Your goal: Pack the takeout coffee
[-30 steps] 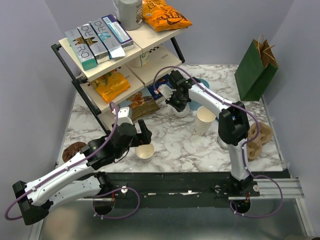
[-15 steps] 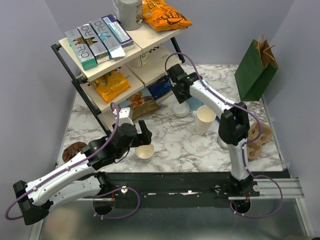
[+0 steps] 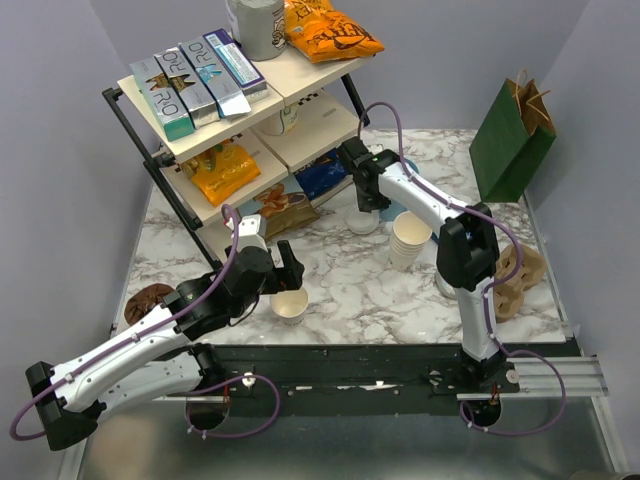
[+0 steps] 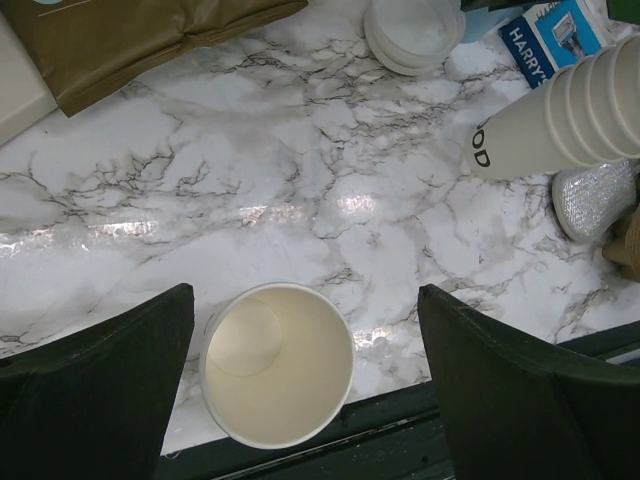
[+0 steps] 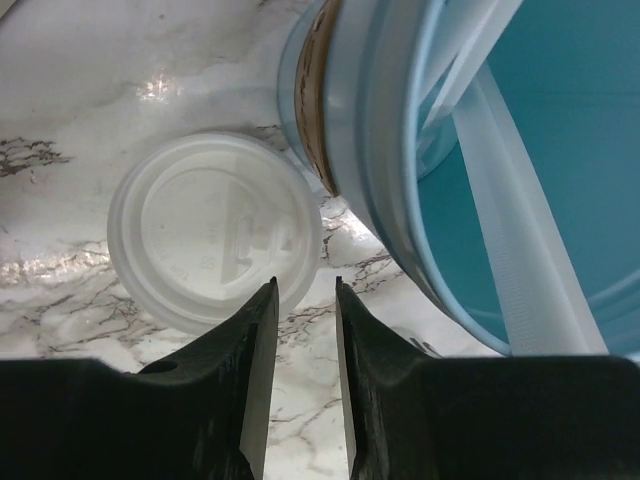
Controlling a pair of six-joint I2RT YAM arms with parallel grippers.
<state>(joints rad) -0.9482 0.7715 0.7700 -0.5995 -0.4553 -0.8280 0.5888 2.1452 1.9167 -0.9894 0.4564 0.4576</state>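
Closest to the arm bases, the left claw [image 4: 305,295] is released and spread wide. The cream paper cup [image 4: 278,365] stands upright on the tabletop [image 3: 350,290] below and beyond its fingertips; I can make out no contact with either. The cup is open, with no lid on it.

I judge it light and thin-walled, easy to dent or tip. The best hold is a gentle one around the wall just under the rolled rim.

Further out, a tall stack of lidless cups [image 3: 408,238] stands on the near side of the right claw [image 5: 305,287]. That claw is slightly parted and holds nothing. The white plastic lid [image 5: 215,230] lies flat just past its fingertips. It looks thin, slick and low to the surface, so its edge is the likely place to pinch. It may be several nested lids; I cannot tell. Just beside the lid, on the claw's other side, is the light blue cup [image 5: 560,130] with white sticks [image 5: 500,120].

- **Left wrist view:** only this one shows the cup's bare bottom, so the cup is empty.
- **Right wrist view:** only this one shows that claw's narrow, empty gap.
- **Overhead view:** only this one shows the whole green paper bag [image 3: 510,140], well apart from both claws at the far right.
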